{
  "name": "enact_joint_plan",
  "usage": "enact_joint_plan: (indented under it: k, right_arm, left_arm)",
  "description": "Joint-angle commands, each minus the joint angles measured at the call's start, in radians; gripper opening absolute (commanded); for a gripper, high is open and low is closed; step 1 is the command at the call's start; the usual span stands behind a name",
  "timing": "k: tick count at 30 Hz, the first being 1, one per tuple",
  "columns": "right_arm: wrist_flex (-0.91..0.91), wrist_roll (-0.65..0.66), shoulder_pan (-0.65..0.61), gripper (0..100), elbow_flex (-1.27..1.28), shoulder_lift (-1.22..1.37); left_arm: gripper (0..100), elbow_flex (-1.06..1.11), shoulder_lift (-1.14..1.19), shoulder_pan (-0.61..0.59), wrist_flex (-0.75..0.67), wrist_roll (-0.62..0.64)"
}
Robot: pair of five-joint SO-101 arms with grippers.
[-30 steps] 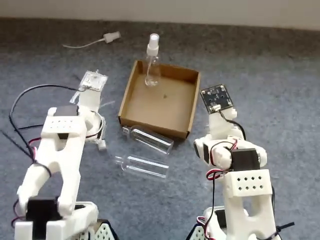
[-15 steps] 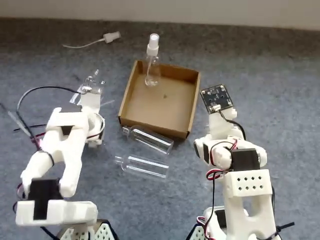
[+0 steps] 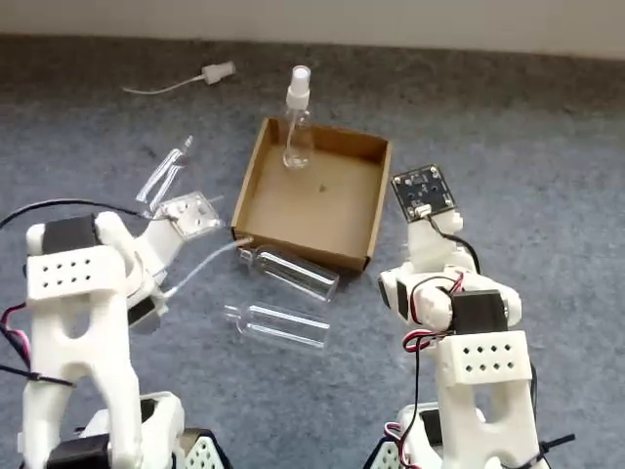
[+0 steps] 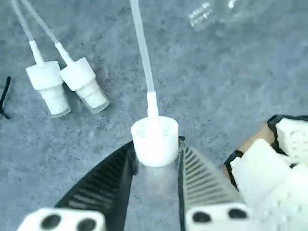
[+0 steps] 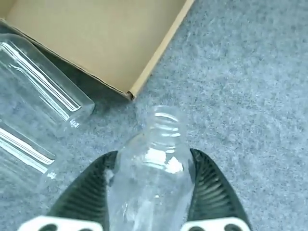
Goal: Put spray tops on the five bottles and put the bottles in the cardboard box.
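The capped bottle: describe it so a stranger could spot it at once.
Find the cardboard box in the high view. Inside, by its far wall, stands a clear bottle. Unlike the two bottles lying before the box, it is upright and has a spray top.

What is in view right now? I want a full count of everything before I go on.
cardboard box: one, brown, mid-carpet
capped bottle: one, clear with white top, upright in the box by its far wall
lying bottles: three, clear, uncapped, two in front of the box, one to its left
loose spray tops: three, white, one beyond the box, two side by side
carpet: grey
left gripper: black, shut on held spray top
right gripper: black, shut on held bottle
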Motion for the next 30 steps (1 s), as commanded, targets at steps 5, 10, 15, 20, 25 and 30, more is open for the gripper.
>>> enact_joint_plan:
  k: [5,10,15,20,25,30]
  right_arm:
    - [-0.008,-0.008,-0.005,2.2,-0.005,-0.019]
    - [-0.008,-0.008,-0.005,2.2,-0.005,-0.019]
    - [-0.010,-0.008,-0.007,2.2,-0.005,-0.019]
    - [-0.012,-0.008,-0.007,2.2,-0.005,-0.019]
    - [-0.010,-0.008,-0.007,2.2,-0.005,-0.019]
    - [-0.008,0.040,-0.007,2.2,-0.007,-0.021]
  left_arm:
    - [1,-0.042,0.130,-0.084,-0.107,-0.273]
    - [1,-0.042,0.298,-0.134,-0.245,-0.342]
    - [1,-0.041,0.351,-0.263,-0.190,-0.643]
    - [1,-0.050,0.351,-0.392,-0.180,-0.778]
    - [1,-0.047,0.352,-0.424,-0.180,-0.779]
    - [1,-0.113,0.311,-0.441,-0.172,-0.784]
